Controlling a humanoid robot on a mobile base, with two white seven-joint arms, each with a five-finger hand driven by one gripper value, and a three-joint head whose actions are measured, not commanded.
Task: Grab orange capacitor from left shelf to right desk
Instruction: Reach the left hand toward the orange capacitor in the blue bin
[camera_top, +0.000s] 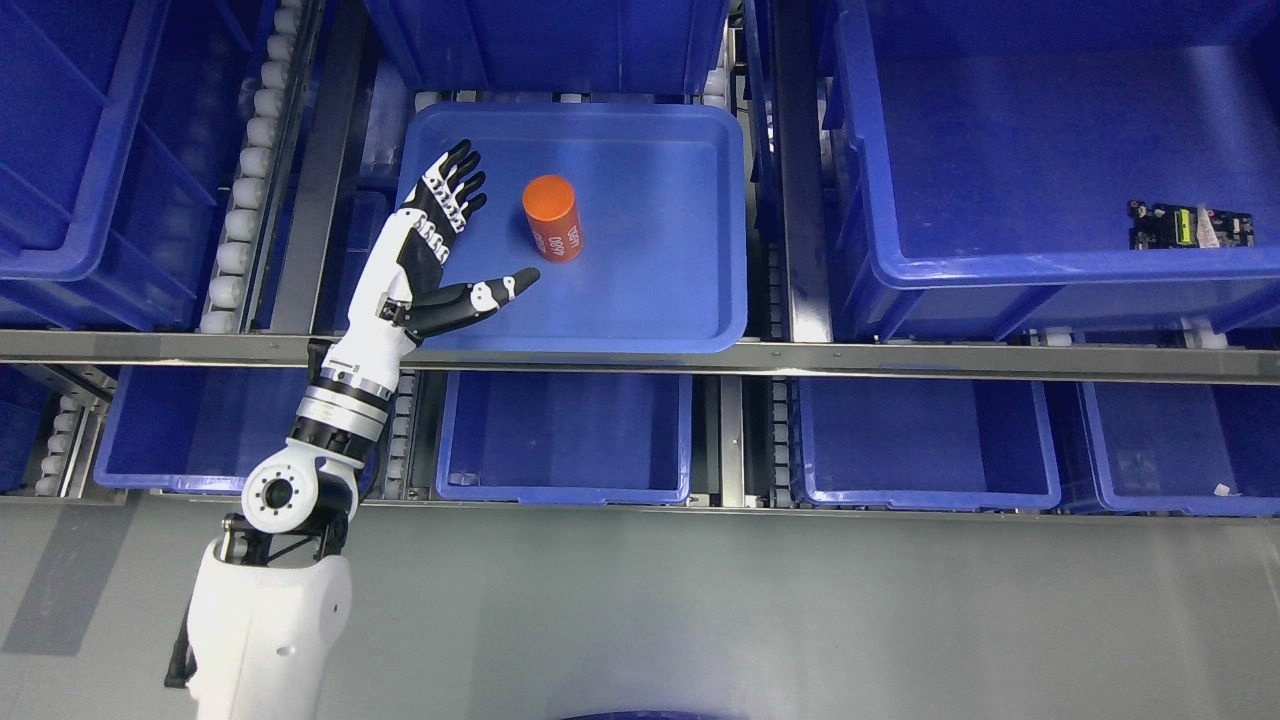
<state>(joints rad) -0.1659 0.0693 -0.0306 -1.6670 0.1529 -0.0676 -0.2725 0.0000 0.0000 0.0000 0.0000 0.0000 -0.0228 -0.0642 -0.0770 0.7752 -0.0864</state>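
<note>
An orange capacitor (552, 217), a short cylinder with white print on its side, stands in a shallow blue tray (660, 300) on the upper shelf level. My left hand (470, 225) reaches over the tray's left side, just left of the capacitor and apart from it. Its fingers (455, 180) are spread and point up the picture, and the thumb (500, 290) sticks out to the right below the capacitor. Nothing is held. The right arm does not show.
A large blue bin (1000, 270) at the right holds a small circuit board (1190, 226). More blue bins (100, 250) stand at the left, behind, and on the lower shelf (565, 490). A metal shelf rail (900, 358) crosses in front of the tray. Grey floor lies below.
</note>
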